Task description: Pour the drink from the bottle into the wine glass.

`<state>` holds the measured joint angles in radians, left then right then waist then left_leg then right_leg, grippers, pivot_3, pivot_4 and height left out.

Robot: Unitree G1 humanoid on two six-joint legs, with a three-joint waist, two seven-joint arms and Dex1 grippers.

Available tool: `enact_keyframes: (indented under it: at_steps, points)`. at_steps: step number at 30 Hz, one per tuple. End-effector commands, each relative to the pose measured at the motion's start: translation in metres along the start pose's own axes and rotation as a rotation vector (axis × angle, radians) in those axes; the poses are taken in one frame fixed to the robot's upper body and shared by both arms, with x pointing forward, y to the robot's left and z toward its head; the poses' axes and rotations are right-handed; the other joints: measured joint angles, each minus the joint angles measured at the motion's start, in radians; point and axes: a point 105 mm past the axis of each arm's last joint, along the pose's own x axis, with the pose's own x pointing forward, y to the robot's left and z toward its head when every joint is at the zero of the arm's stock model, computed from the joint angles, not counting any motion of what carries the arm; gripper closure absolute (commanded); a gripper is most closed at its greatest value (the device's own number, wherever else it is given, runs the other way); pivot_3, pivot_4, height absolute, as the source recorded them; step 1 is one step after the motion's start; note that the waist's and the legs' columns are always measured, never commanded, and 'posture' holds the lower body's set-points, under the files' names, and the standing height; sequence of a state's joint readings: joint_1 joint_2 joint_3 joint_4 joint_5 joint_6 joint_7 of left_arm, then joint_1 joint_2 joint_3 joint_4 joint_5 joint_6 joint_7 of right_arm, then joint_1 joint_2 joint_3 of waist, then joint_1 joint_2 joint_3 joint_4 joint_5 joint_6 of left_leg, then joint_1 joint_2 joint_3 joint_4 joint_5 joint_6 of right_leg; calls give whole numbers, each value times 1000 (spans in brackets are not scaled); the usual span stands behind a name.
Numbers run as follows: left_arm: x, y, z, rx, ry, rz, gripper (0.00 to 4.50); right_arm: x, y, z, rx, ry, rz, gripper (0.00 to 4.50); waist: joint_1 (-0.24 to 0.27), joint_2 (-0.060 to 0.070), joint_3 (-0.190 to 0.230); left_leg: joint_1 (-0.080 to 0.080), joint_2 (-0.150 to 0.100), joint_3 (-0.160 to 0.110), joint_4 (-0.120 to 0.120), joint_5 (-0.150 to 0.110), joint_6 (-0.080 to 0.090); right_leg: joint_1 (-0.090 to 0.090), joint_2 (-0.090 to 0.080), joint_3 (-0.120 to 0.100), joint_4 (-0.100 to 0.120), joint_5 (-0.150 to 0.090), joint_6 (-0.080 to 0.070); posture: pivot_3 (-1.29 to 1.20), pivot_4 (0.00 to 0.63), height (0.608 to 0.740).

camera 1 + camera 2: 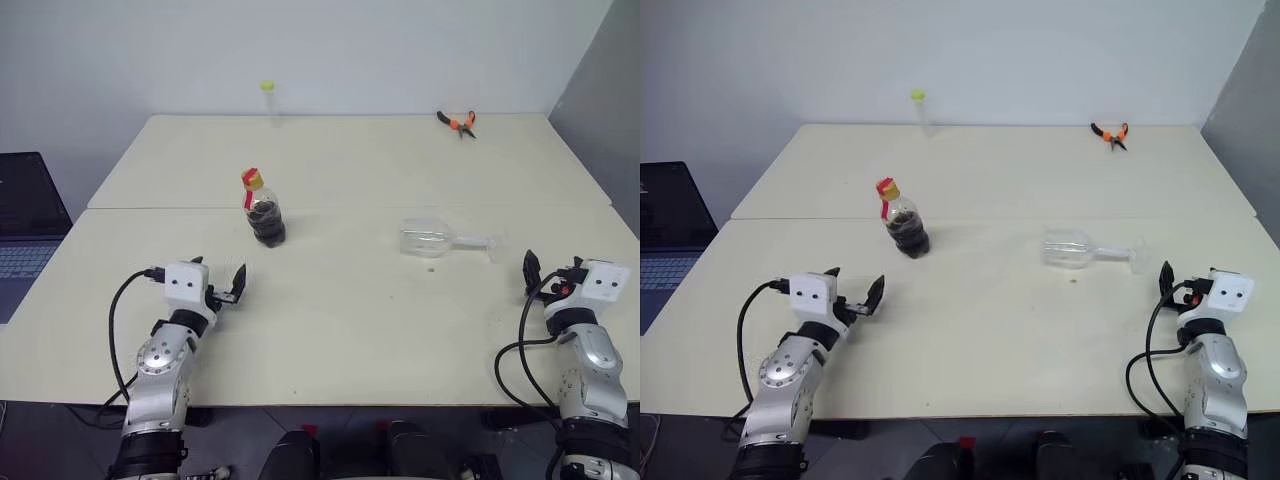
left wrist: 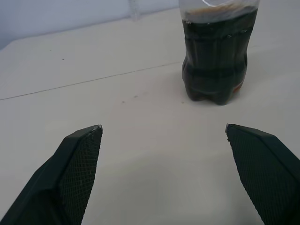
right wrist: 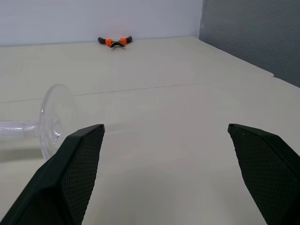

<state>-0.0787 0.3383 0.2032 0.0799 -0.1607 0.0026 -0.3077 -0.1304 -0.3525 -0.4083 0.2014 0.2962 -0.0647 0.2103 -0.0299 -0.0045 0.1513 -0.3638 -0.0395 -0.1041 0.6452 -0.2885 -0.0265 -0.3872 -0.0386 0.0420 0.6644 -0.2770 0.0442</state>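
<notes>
The bottle (image 1: 264, 208) stands upright left of the table's middle, with a yellow cap, a red neck label and the dark drink (image 1: 267, 222) filling its lower body. To its right the wine glass (image 1: 428, 239) lies on its side, bowl toward the bottle and foot (image 3: 57, 120) toward the right edge. My left gripper (image 1: 219, 274) is open near the front left, pointing at the bottle (image 2: 216, 56) a short way ahead, not touching it. My right gripper (image 1: 552, 267) is open at the front right, just right of the glass's foot and apart from it.
Orange-handled pliers (image 1: 457, 122) lie at the far right of the table. A slim clear tube with a yellow-green cap (image 1: 268, 100) stands at the far edge. A laptop (image 1: 25, 225) sits off the table's left side. A grey wall (image 1: 610, 90) borders the right.
</notes>
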Motion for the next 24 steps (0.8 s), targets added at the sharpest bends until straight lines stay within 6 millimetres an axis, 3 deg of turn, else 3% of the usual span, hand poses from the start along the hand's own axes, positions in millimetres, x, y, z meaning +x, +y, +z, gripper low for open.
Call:
enact_keyframes:
  at_steps: [1,11,16,20,24]
  points:
    - [2,2,16,21,-61,0,49,2,-2,13,-19,-48,-1,0,0,0,0,0,0,0,0,0,0,0,0,0,0,0,0,0,150,740]
    - [1,0,21,21,-106,-28,49,-5,11,22,-55,-77,92,0,0,0,0,0,0,0,0,0,0,0,0,0,0,0,0,0,150,740]
    - [-2,8,27,-32,-158,-50,49,-25,63,60,-69,-146,409,0,-1,1,1,0,1,0,0,0,0,0,0,0,0,0,0,0,150,740]
    - [-3,3,29,-80,-170,-109,49,-46,91,71,-62,-115,601,0,1,-3,2,0,1,-2,0,0,0,1,-1,-1,-1,0,0,0,150,740]
    - [2,3,30,-71,-159,-136,49,-83,136,79,-98,-27,943,0,3,-5,5,-1,0,-2,1,0,0,0,-1,-1,-1,0,0,0,150,740]
